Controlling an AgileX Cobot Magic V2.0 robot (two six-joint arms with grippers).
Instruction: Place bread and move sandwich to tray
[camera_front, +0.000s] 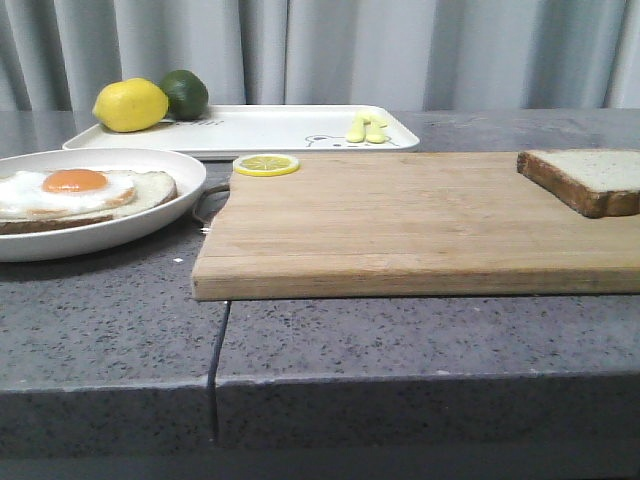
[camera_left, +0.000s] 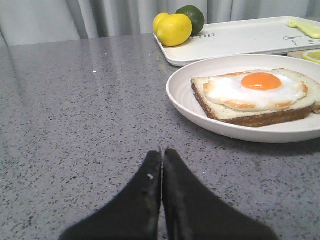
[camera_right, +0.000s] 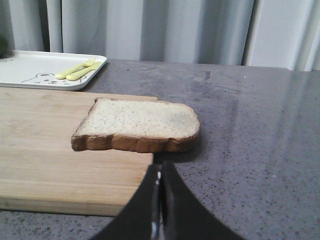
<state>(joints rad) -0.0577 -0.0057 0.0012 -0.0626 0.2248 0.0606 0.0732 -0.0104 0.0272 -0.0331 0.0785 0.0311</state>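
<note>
The bread (camera_front: 588, 178) is a single slice lying at the right end of the wooden cutting board (camera_front: 400, 220); it also shows in the right wrist view (camera_right: 137, 125). The sandwich (camera_front: 75, 195), an egg-topped slice, lies in the round white dish (camera_front: 160, 215) at the left, and shows in the left wrist view (camera_left: 255, 95). The white tray (camera_front: 270, 128) stands at the back. My left gripper (camera_left: 162, 152) is shut and empty over the counter, short of the dish. My right gripper (camera_right: 160, 167) is shut and empty, just short of the bread. Neither gripper shows in the front view.
A lemon (camera_front: 130, 105) and a lime (camera_front: 186, 93) sit on the tray's left end, with yellow cutlery (camera_front: 365, 128) on its right end. A lemon slice (camera_front: 266, 164) lies at the board's back left corner. The grey stone counter (camera_front: 110, 320) has a seam in front.
</note>
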